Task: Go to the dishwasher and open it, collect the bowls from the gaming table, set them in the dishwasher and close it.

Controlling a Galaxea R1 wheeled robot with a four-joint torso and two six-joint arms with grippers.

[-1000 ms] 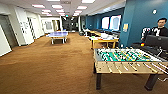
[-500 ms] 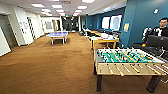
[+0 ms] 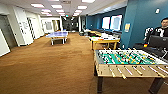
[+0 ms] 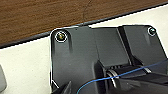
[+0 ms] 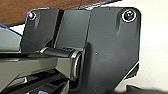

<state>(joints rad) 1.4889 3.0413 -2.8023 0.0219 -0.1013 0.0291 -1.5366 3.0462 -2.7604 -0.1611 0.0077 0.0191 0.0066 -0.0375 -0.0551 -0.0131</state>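
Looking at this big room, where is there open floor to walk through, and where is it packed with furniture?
The widest free stretch is the brown carpet, bordered by the white wall on one side and the foosball table on the other, running back to the blue ping-pong table. It gets crowded along the blue wall: the foosball table, a yellow-edged table and a person stand close together.

Brown carpet; green foosball field

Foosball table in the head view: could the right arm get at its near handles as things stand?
Probably not yet. The foosball table stands ahead to the right across brown carpet, and no arm is extended toward it. Nothing stands between.
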